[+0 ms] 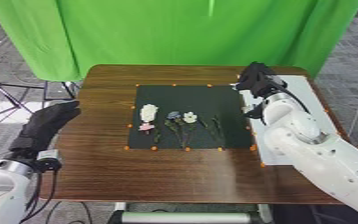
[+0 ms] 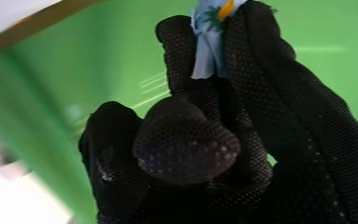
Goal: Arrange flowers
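In the head view my right hand is over the seam between the dark green mat and the white board, near their far end. The right wrist view has my right hand pinching a light blue flower with an orange and green part between its fingers. On the mat lie a white flower cluster, a pink flower, a blue flower, a white flower and green stems. My left hand is open over the table's left edge.
The brown wooden table carries the mat and the board, both with small orange markers along their edges. A green curtain hangs behind the table's far edge. A black stand is on the floor at the left.
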Motion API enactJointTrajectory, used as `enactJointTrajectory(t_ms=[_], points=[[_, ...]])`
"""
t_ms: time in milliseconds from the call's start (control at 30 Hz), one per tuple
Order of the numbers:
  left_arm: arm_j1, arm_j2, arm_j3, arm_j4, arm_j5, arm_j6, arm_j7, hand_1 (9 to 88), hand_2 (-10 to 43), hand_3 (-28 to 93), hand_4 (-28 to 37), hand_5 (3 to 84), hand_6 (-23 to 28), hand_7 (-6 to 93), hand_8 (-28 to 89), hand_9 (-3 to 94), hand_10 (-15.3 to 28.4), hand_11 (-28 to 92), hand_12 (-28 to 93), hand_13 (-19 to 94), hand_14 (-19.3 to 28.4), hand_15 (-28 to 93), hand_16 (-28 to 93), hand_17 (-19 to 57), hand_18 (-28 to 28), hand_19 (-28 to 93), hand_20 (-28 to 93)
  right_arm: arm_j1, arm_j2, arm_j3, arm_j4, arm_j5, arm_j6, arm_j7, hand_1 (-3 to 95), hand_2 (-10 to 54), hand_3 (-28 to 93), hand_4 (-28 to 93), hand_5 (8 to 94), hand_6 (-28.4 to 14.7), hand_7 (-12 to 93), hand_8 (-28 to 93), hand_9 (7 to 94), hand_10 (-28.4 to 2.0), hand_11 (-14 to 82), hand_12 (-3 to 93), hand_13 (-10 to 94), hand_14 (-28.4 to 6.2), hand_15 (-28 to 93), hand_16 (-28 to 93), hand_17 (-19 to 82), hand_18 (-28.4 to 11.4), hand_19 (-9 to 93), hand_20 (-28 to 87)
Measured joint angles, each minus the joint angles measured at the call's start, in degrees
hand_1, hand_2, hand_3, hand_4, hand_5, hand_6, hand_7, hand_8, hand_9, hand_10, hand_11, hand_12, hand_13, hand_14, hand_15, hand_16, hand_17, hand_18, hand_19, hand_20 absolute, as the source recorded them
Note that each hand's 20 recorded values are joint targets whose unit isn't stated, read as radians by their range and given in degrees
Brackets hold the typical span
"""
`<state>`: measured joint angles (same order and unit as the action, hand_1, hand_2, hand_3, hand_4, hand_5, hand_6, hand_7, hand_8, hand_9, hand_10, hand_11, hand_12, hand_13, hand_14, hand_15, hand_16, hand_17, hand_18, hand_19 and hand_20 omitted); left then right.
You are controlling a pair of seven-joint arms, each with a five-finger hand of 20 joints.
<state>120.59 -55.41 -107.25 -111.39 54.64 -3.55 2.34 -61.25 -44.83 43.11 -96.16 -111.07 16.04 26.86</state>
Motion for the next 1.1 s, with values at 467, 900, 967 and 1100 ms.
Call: enactJointTrajectory(t_ms=[467, 900, 967, 1100], points=[[-0.1, -0.39, 0.61, -0.17, -0.16, -0.41, -0.94, 25.9, 1.9, 61, -19.9, 45.6, 3.9, 12.1, -7, 43.2, 13.9, 17, 10, 30, 15.8, 7, 1, 1.5, 9.8, 4, 13, 2.1, -4.1, -5.1, -0.8, 3.1, -5.9, -3.0, 62.3, -9.5, 57, -19, 79.4, 1.6, 21, 4, 84.6, -11.3, 3.4, 31.3, 92, -0.7, 62, 28, 64, -12.6, 93, 61], [-0.8, -0.68, 0.86, 0.09, -0.13, -0.96, -2.27, 25.8, 2.7, 61, -20.4, 45.5, 3.9, 12.1, -7, 43.2, 14.0, 17, 10, 30, 15.8, 7, 2, 1.4, 9.8, 4, 13, 1.0, -5.1, -6.6, 1.8, 3.1, -8.5, -3.7, 61.6, -9.5, 57, -19, 78.3, 1.7, 22, 4, 83.8, -11.1, 3.7, 30.7, 91, -1.1, 62, 28, 64, -12.7, 93, 61], [-0.9, -0.67, 0.87, 0.09, -0.10, -1.02, -2.37, 25.8, 2.7, 61, -20.4, 45.5, 3.9, 12.2, -7, 43.2, 14.1, 17, 10, 30, 15.9, 7, 2, 1.4, 9.8, 4, 13, 0.8, -5.3, -6.6, 2.3, 2.9, -8.9, -3.6, 61.6, -9.5, 57, -19, 78.3, 1.8, 22, 4, 83.6, -11.2, 3.7, 30.5, 91, -1.2, 62, 28, 64, -12.6, 93, 61], [-1.0, -0.68, 1.01, 0.10, -0.07, -1.34, -2.60, 25.8, 2.7, 61, -20.3, 45.5, 3.9, 12.2, -7, 43.2, 14.0, 17, 10, 30, 15.9, 7, 2, 1.3, 9.8, 5, 13, 0.4, -5.5, -6.6, 3.0, 2.3, -9.4, -3.5, 61.4, -9.5, 57, -19, 78.1, 1.8, 22, 4, 83.3, -11.0, 3.9, 30.2, 91, -1.2, 62, 28, 64, -12.6, 93, 61]])
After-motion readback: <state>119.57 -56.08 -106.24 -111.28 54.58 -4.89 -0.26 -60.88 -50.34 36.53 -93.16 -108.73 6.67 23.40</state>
